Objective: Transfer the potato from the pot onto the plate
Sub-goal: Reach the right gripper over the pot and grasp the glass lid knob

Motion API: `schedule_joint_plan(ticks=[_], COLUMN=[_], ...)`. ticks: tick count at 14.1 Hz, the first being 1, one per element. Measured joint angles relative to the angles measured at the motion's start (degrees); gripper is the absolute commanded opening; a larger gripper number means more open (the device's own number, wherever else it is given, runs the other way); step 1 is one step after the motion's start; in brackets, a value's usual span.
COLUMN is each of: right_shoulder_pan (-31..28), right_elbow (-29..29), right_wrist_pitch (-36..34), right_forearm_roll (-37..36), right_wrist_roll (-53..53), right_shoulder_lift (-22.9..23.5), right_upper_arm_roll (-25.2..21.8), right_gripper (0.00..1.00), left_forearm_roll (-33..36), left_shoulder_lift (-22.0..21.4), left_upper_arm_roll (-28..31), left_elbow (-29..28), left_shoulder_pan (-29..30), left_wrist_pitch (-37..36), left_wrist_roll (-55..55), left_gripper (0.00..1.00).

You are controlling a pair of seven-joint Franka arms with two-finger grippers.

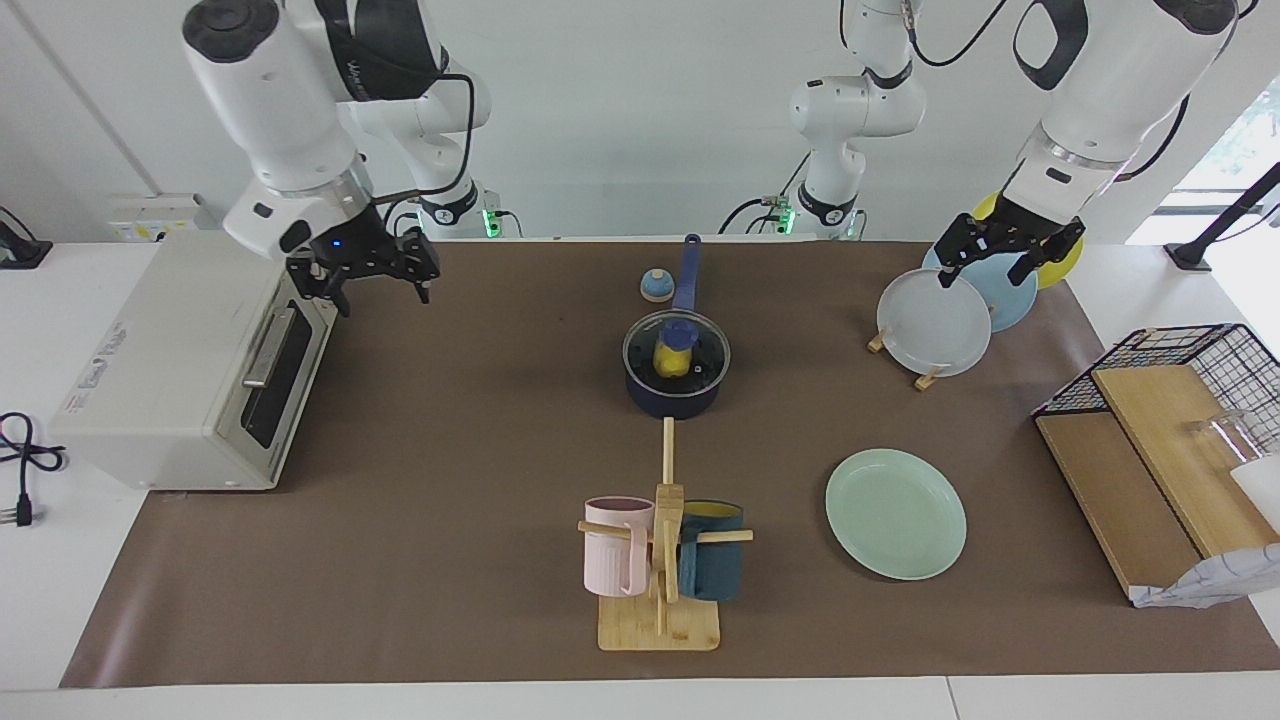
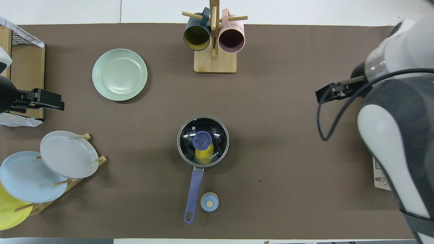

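The yellow potato (image 1: 675, 362) lies in the dark navy pot (image 1: 670, 403) at the table's middle, under a glass lid with a blue knob (image 1: 679, 333). The overhead view shows the potato (image 2: 204, 156) through the lid (image 2: 202, 140), with the pot's blue handle (image 2: 194, 188) pointing toward the robots. The mint-green plate (image 1: 895, 512) (image 2: 119, 74) lies empty, farther from the robots than the pot and toward the left arm's end. My left gripper (image 1: 1008, 262) (image 2: 58, 102) is open and empty, up over the plate rack. My right gripper (image 1: 378, 282) (image 2: 320, 96) is open and empty, up by the toaster oven.
A toaster oven (image 1: 190, 370) stands at the right arm's end. A mug tree (image 1: 660, 545) holds a pink and a dark blue mug. A rack holds a grey-white plate (image 1: 935, 322), a light blue one and a yellow one. A small blue knobbed dome (image 1: 656, 286) sits beside the pot handle. A wire basket with boards (image 1: 1170, 420) stands at the left arm's end.
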Motion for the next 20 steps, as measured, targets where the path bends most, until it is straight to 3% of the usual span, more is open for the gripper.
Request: schedule_joint_plan(ticks=[3,6,8,12,16,20], right_shoulder_pan=[9.70,21.55,25.68,28.47,28.40,28.54], right_elbow=[5.38,5.83,5.81,5.14,-0.31,-2.78], right_wrist_pitch=[2.19,9.73,12.83,17.47,22.20,22.45], right_forearm_roll=[0.34,-0.20,-1.53,-4.95,-4.95,-4.94], right_wrist_roll=[11.26,23.76,27.18,28.20,28.19,28.19], right_shoulder_lift=[6.04,10.31,13.45,17.88,17.40,16.07], right_upper_arm_roll=[1.23,1.50,1.48,1.37,0.97,1.15], right_gripper=[1.00,1.00,1.00,1.00,1.00,1.00], left_forearm_roll=[0.00,0.00,0.00,0.00,0.00,0.00], left_shoulder_lift=[0.00,0.00,0.00,0.00,0.00,0.00], left_upper_arm_roll=[0.00,0.00,0.00,0.00,0.00,0.00], left_elbow=[0.00,0.00,0.00,0.00,0.00,0.00], left_shoulder_pan=[0.00,0.00,0.00,0.00,0.00,0.00], left_wrist_pitch=[0.00,0.00,0.00,0.00,0.00,0.00], left_wrist_roll=[0.00,0.00,0.00,0.00,0.00,0.00], left_gripper=[1.00,1.00,1.00,1.00,1.00,1.00])
